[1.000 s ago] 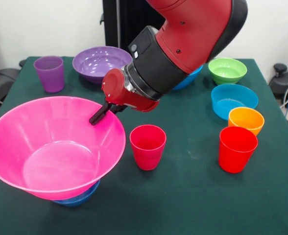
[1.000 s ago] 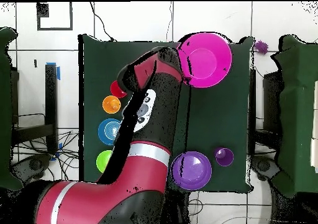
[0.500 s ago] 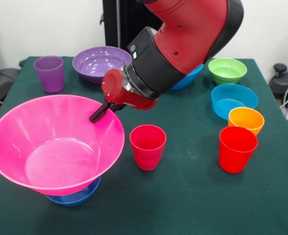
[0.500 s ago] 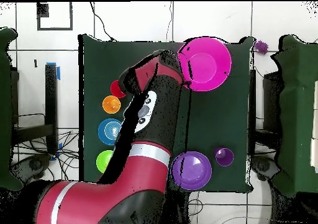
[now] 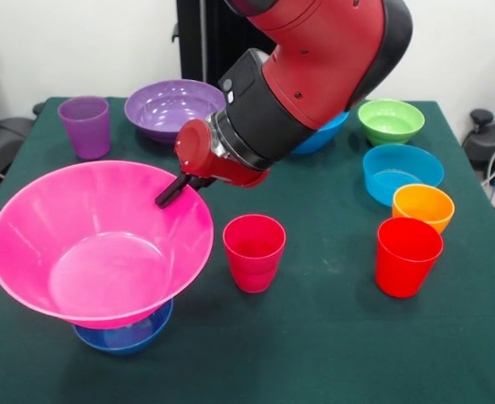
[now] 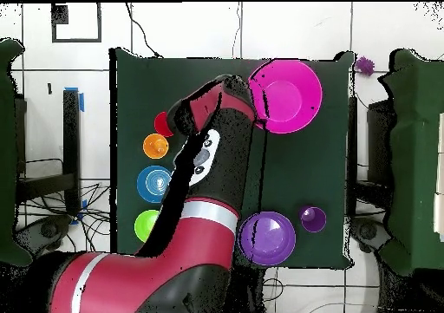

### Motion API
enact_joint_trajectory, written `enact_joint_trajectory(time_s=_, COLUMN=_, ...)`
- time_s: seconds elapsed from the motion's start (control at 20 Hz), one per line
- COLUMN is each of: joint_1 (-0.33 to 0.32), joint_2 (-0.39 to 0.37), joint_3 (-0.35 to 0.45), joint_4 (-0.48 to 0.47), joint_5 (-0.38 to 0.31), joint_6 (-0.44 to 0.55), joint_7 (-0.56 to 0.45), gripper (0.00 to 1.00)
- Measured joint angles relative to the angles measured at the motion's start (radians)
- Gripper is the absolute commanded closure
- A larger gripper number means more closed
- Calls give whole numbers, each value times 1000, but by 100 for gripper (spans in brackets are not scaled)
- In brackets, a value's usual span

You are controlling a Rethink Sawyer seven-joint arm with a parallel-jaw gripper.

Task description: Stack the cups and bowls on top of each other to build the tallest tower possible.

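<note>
On the dark green table (image 5: 332,337), toward its front-left part in the front view, the huge pink bowl (image 5: 96,244) is held tilted in the air above a small dark blue bowl (image 5: 125,335), whose rim pokes out beneath it. Gripper (image 5: 170,192) grips the pink bowl's far right rim, black fingers clamped together on the wall; red and black arm (image 5: 306,76) slants down to it from above.

Just right of the pink bowl: magenta-pink cup (image 5: 254,251), upright, standing apart. Further right: red cup (image 5: 408,255), upright, with the small orange cup (image 5: 423,204) just behind it, then the cyan bowl (image 5: 401,171), then the green bowl (image 5: 391,119), in a rough line toward the far edge. Behind the pink bowl: translucent purple cup (image 5: 85,124) at far left, large purple bowl (image 5: 172,105) beside it. A blue bowl (image 5: 325,133) is mostly hidden behind the arm.

Overhead: pink bowl (image 6: 286,95) lies near one table corner, purple bowl (image 6: 267,238) and purple cup (image 6: 313,218) by the opposite edge. White tiled floor (image 6: 173,28) with dark seams surrounds the table; cables trail at one side. White wall behind.
</note>
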Motion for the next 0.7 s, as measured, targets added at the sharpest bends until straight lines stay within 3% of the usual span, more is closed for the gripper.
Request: enact_joint_trajectory(time_s=0.7, joint_1=0, joint_2=2, joint_3=18, joint_4=11, joint_5=0, joint_6=0, joint_7=0, gripper=100)
